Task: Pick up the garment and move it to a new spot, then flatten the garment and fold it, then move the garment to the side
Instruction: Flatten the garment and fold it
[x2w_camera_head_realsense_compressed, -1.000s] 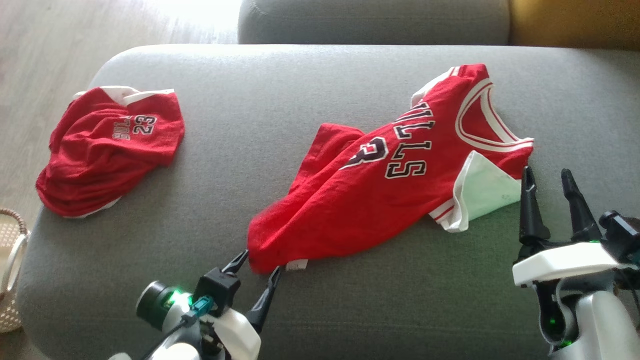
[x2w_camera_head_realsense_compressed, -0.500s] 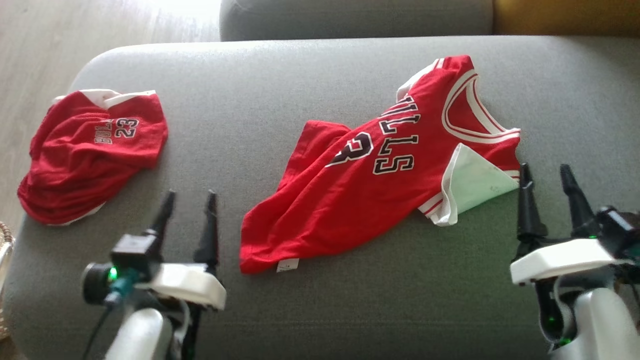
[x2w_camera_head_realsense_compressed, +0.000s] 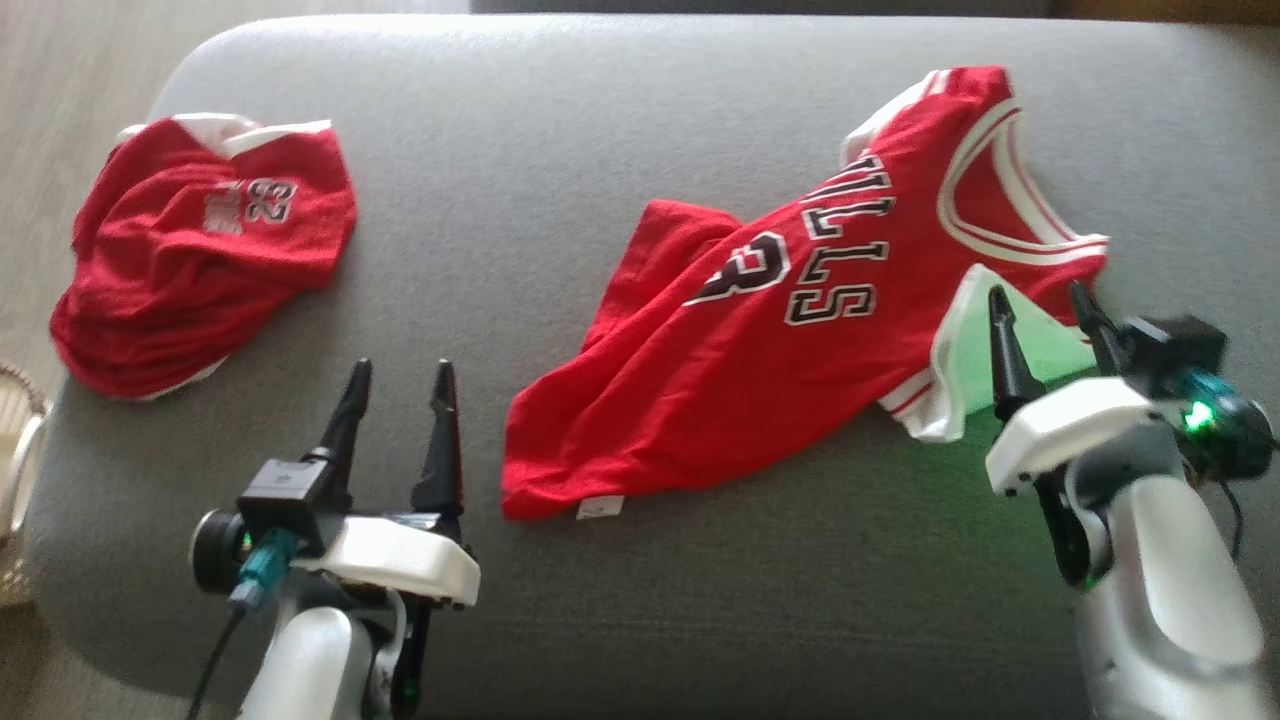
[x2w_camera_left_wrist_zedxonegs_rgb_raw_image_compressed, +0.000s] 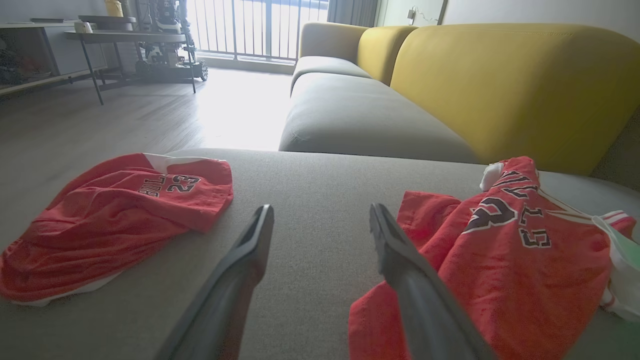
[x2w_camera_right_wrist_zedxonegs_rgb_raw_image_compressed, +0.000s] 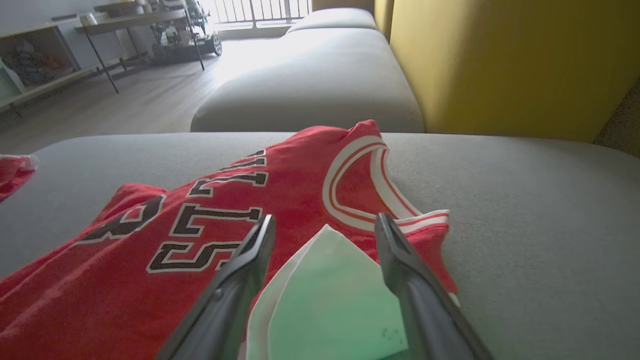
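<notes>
Red jersey (x2w_camera_head_realsense_compressed: 700, 400) lettered "ULLS", shorts (x2w_camera_head_realsense_compressed: 180, 290) "23"

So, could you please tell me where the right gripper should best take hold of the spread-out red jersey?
Probably the folded-over white flap at the near shoulder of the jersey, approached from the robot's side. It gives a doubled edge to pinch and lies between the open fingers of the right gripper.

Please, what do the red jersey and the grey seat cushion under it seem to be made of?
Red jersey: probably a thin knit synthetic, matte; it lies in soft creases. Grey seat cushion: likely woven upholstery fabric over padding, matte, with fine grain and rounded edges.
</notes>
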